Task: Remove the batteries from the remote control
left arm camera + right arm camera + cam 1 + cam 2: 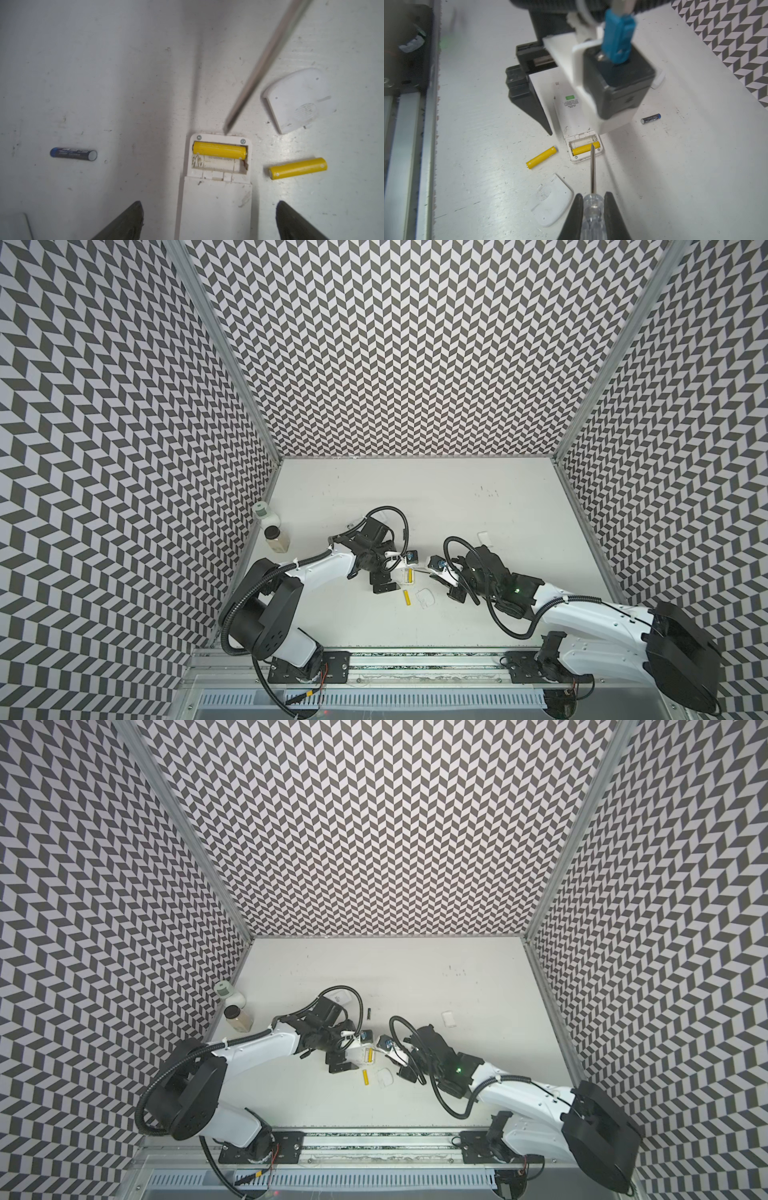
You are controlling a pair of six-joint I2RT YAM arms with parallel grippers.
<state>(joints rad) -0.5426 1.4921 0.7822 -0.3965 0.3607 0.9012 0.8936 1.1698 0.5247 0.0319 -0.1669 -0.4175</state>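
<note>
The white remote control (pixel 216 203) lies face down with its end compartment open. One yellow battery (pixel 219 150) sits in the far slot; the near slot is empty. A second yellow battery (pixel 298 168) lies loose beside the remote, and a black battery (pixel 73 154) lies on the other side. My left gripper (pixel 208 207) is open, its fingers apart from the remote on both sides. My right gripper (pixel 592 199) is shut on the clear handle of a screwdriver (pixel 592 212). The screwdriver tip is above the compartment end of the remote (pixel 407 576).
The white battery cover (pixel 552 202) lies loose near the compartment end. Two bottles (pixel 277 540) stand by the left wall. A small white piece (pixel 484 538) lies behind the right arm. In a top view the black battery (pixel 369 1013) lies behind the left gripper (pixel 392 572).
</note>
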